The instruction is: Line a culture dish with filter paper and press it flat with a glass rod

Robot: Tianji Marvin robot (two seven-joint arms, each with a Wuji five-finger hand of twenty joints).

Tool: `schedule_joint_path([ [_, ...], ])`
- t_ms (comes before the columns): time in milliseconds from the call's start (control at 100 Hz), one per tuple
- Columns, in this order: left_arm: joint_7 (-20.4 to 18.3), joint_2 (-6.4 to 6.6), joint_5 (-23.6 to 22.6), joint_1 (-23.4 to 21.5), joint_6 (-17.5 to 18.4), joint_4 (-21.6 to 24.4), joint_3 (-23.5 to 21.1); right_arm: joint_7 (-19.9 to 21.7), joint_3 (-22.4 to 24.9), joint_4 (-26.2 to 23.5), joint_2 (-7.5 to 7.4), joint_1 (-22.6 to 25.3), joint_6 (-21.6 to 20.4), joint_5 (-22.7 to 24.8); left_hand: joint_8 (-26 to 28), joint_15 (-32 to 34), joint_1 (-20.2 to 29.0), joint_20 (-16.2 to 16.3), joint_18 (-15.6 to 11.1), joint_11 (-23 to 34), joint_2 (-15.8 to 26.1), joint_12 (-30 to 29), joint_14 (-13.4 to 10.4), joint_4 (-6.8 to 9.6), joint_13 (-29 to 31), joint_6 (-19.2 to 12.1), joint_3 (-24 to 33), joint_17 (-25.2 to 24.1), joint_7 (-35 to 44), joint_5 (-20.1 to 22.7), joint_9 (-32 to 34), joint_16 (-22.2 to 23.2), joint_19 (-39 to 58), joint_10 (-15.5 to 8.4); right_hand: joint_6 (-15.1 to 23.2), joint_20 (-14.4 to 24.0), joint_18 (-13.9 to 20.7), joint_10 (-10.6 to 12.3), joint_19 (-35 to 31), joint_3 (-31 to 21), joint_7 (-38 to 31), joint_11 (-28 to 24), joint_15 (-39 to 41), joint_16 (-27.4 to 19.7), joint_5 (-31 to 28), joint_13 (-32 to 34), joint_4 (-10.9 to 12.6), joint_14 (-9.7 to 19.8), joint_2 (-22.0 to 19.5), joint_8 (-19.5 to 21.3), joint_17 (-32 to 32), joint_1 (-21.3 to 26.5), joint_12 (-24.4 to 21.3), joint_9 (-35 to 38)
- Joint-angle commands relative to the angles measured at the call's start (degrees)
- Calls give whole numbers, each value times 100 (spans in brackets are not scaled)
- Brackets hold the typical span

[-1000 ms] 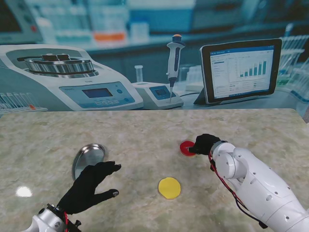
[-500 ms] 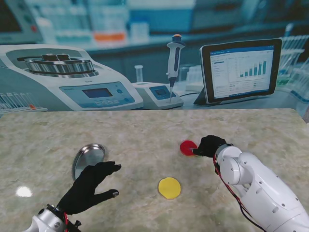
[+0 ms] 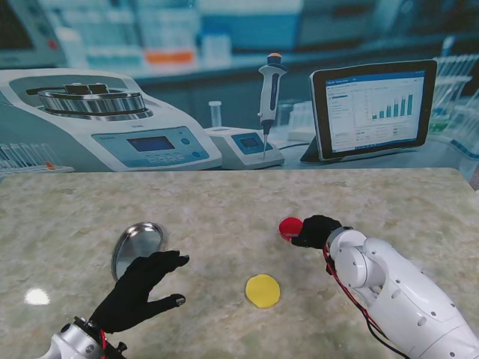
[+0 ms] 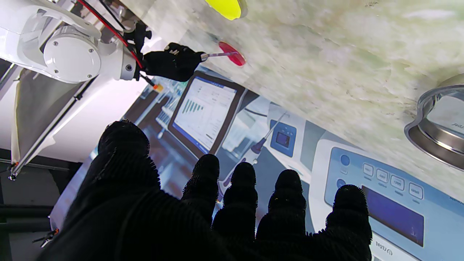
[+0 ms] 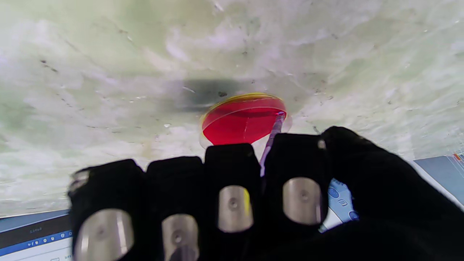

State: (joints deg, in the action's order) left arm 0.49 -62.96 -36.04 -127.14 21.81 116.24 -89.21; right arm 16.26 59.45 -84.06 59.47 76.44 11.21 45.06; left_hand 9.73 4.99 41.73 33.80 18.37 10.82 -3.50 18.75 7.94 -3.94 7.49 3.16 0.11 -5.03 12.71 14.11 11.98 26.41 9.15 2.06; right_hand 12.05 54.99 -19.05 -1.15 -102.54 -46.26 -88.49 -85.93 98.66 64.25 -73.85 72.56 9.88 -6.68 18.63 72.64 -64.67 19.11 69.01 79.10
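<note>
**Two hands, one rod on the red dish**

Two gloved hands are over the marbled surface [image 3: 224, 196]. The right hand [image 3: 319, 230] is clenched around a thin glass rod [image 5: 272, 139], which pokes out between its curled fingers [image 5: 232, 170]. The rod's tip rests on the red culture dish [image 3: 290, 227], toward the side of the dish far from the hand. In the stand view the dish lies right of centre, just to the left of the right hand and touching its fingertips, so the hand partly covers the dish's right edge. The left wrist view shows the same rod [image 4: 216, 55] reaching from the right hand [image 4: 173, 66] to the dish [image 4: 232, 53].

The left hand [image 3: 140, 290] hovers at the near left with its fingers spread apart, grasping nothing. Just beyond its fingertips, farther from me, sits a kidney-shaped metal tray [image 3: 137, 245], flat on the surface.

A yellow disc [image 3: 263, 291] lies flat near the middle, nearer to me than the red dish and well apart from both hands. I cannot tell whether it is paper or another dish.
</note>
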Motion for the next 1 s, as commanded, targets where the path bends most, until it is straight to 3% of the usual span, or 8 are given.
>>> schedule_joint_path([
  [0,-16,-2,-7,-48,16,35,8,-18,8,-2,46,70,9,3,-80,-87,100,-195,-152,-108,154,-89,-188,169,-151,19,-125,-79,-169,11,-193,-60,-258,7,-538,-65,228,280,-1743,41,-258,-663,667,82,-391,241,41,534,-97,18,-257,-51,145,345],
  [350,-14,-1,-6,-40,21,44,32,-294,307,38,99,115,140,24,-81,-89,102,-195,-151,-113,157,-90,-195,170,-156,15,-124,-80,-172,10,-195,-62,-257,13,-538,-67,229,281,-1743,33,-258,-661,665,81,-391,240,35,504,-82,18,-257,-46,149,346],
  [620,-67,8,-11,-49,-35,71,32,-249,33,424,85,-182,325,85,-82,-89,96,-200,-158,-115,161,-88,-191,169,-158,11,-127,-79,-174,4,-195,-64,-261,8,-538,-67,229,281,-1743,26,-258,-660,664,75,-391,240,20,515,-83,18,-257,-50,151,346],
  [990,-75,9,-3,-71,-2,90,18,-139,282,253,43,39,404,357,-83,-91,89,-211,-157,-122,165,-88,-199,168,-165,5,-130,-76,-177,-14,-197,-66,-268,-1,-538,-88,238,281,-1743,33,-258,-660,662,77,-391,241,14,532,-96,18,-283,-55,152,346],
])
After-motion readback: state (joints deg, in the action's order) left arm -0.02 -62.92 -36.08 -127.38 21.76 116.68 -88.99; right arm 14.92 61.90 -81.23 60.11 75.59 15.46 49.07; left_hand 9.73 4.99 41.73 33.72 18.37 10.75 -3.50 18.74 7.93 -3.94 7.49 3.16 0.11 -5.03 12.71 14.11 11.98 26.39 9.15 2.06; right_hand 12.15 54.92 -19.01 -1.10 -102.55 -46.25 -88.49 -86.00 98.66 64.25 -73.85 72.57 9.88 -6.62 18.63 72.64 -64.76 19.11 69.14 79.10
